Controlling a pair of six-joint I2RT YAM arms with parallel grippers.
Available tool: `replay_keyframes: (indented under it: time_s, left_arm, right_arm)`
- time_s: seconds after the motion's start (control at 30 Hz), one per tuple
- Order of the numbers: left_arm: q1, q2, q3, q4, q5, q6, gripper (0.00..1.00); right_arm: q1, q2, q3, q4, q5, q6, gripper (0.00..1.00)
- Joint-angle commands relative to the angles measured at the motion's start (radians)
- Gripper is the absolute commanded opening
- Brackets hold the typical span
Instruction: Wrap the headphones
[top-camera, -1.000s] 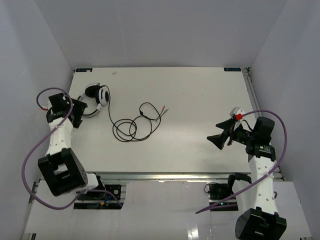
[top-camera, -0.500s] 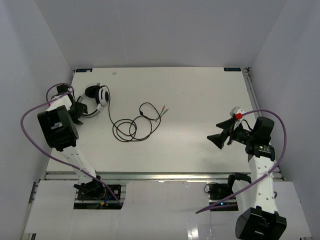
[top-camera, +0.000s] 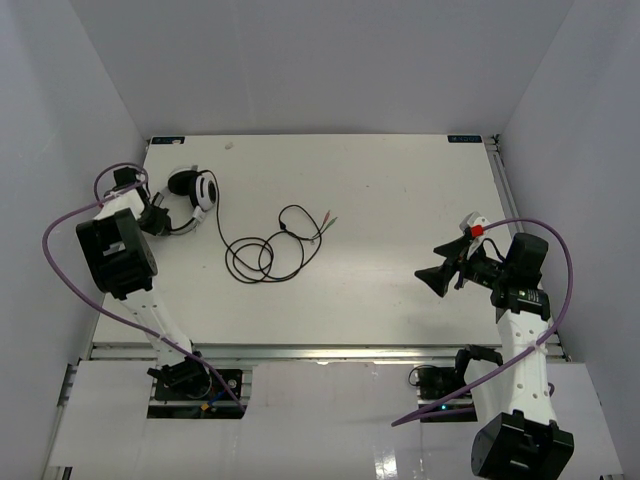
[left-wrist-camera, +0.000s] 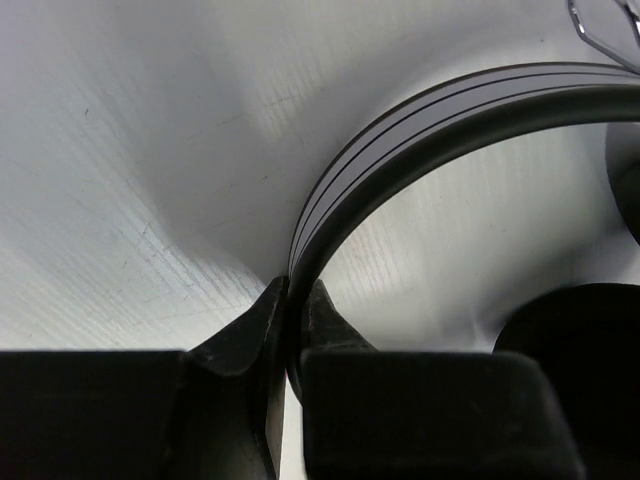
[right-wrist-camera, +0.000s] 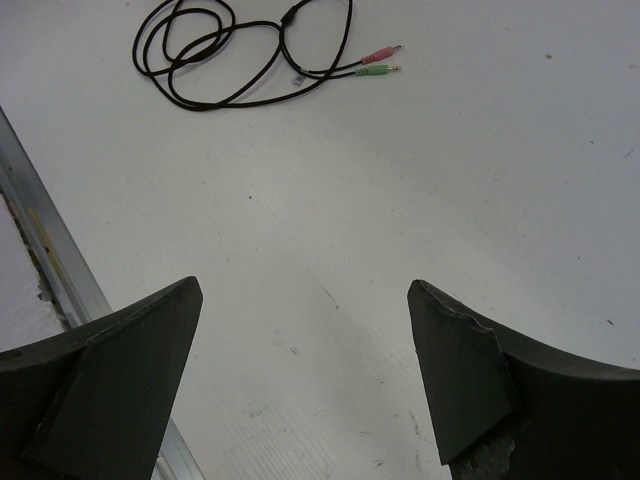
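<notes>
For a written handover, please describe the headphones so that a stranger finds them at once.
Look at the white table's far-left area. The headphones sit there, their thin black headband pinched by the left gripper. Round white earcups and a trailing thin black cable set them apart.

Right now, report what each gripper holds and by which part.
The left gripper is shut on the headphones, pinching their thin black headband. The right gripper is open and holds nothing.

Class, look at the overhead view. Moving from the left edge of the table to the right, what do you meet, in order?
left hand → headphones → coiled cable → plugs → right hand
</notes>
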Motion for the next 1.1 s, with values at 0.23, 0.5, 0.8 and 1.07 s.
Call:
replay_keyframes:
  time_s: [0.23, 0.5, 0.8, 1.07]
  left_arm:
    - [-0.083, -0.368, -0.155, 0.312, 0.462, 0.230, 0.00]
    - [-0.445, -0.559, -0.142, 0.303, 0.502, 0.265, 0.00]
    - [-0.574, -0.629, -0.099, 0.367, 0.654, 0.057, 0.00]
    - [-0.577, -0.681, -0.089, 0.406, 0.687, -0.108, 0.00]
  right_arm:
    - [0.005, -0.016, -0.020, 0.004, -0.031, -0.052, 0.90]
    - [0.057, 0.124, 0.128, -0.009, 0.024, 0.006, 0.90]
    - [0.407, 0.248, 0.250, 0.400, 0.143, 0.255, 0.90]
    - [0.617, 0.444, 0.336, 0.758, 0.063, 0.377, 0.90]
